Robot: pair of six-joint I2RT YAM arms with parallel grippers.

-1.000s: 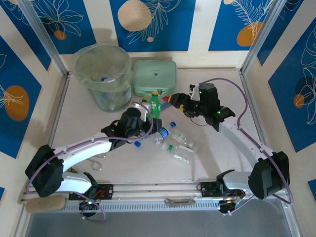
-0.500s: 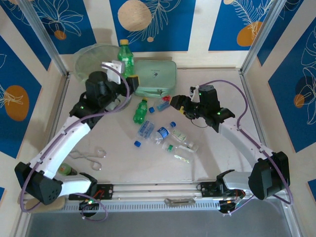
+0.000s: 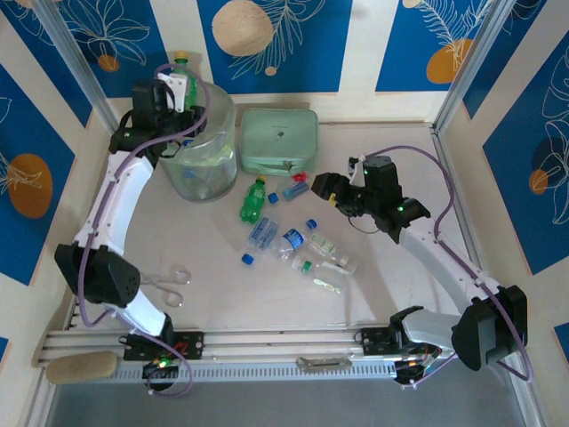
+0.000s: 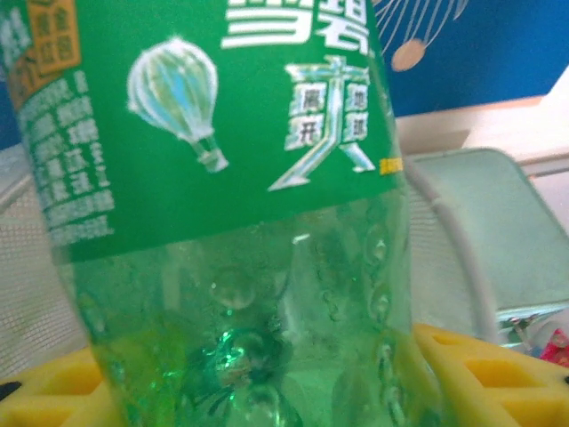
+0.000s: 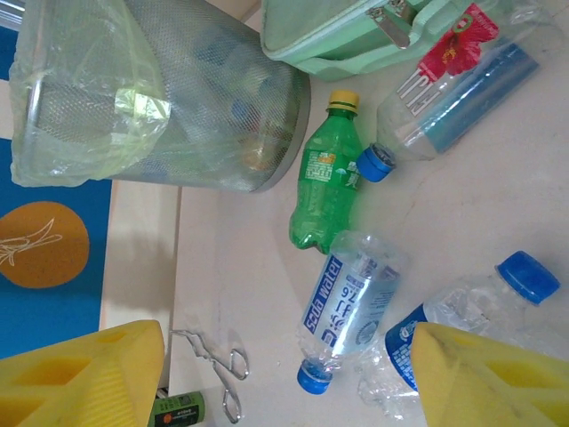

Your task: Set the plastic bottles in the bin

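Green bottles point(image 3: 253, 200) x2; bin point(image 3: 203, 169) x1; scissors point(image 3: 169, 283) x1.

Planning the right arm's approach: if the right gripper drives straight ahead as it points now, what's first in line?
Likely the clear blue-capped bottle, lying centred ahead of the right gripper; the green bottle lies beyond it. Depth is unclear.

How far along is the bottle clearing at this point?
Done: the bin seems to hold a few bottles already, seen faintly through its wall. In hand: the left pincer grips a green bottle above the bin's rim, not yet dropped. Left: a second green bottle and several clear bottles lie on the table; the right pincer hangs open near them.
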